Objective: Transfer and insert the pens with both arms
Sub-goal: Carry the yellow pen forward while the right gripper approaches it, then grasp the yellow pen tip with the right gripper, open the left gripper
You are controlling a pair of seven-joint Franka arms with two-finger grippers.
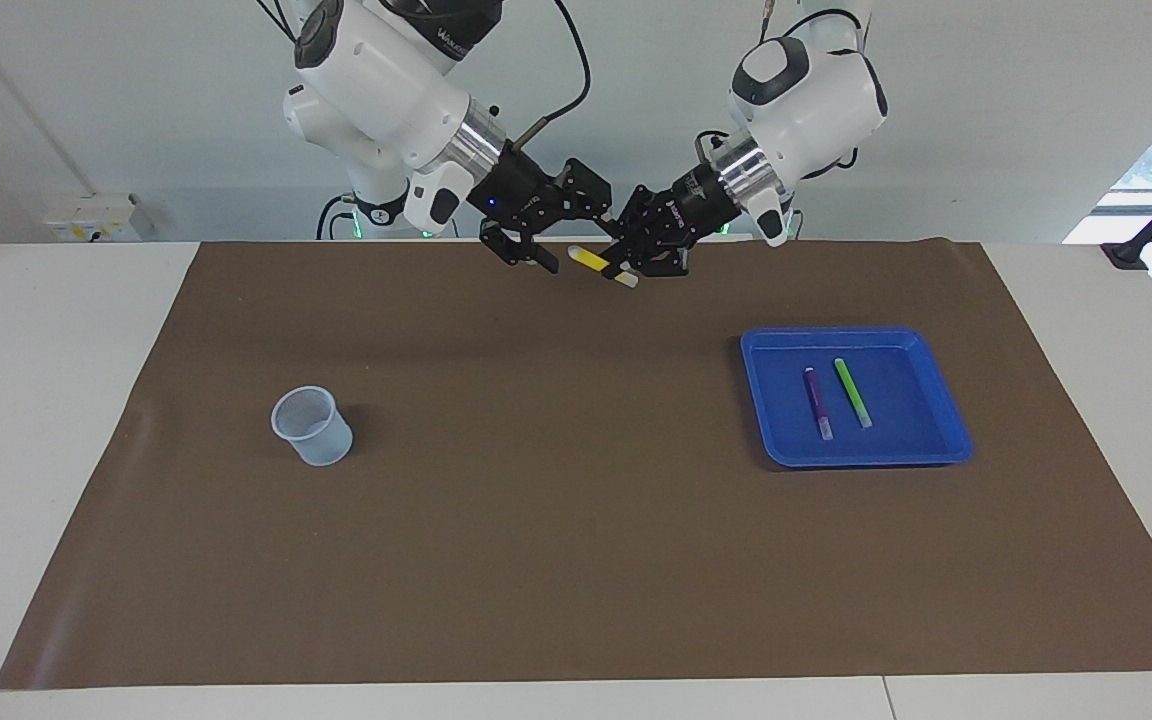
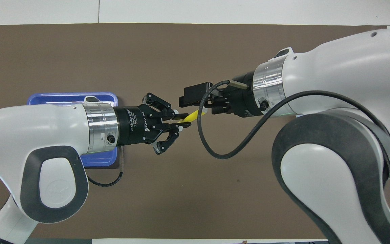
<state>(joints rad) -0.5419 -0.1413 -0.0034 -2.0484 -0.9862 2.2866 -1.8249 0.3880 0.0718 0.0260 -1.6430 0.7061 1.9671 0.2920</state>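
My left gripper is shut on the yellow pen and holds it tilted in the air over the middle of the brown mat. It also shows in the overhead view, gripping the yellow pen at one end. My right gripper faces it, open, with its fingers close to the pen's free pale end; in the overhead view that end lies by its fingers. The purple pen and the green pen lie side by side in the blue tray.
A pale mesh cup stands upright on the brown mat toward the right arm's end. The blue tray sits toward the left arm's end; in the overhead view the left arm hides most of the tray.
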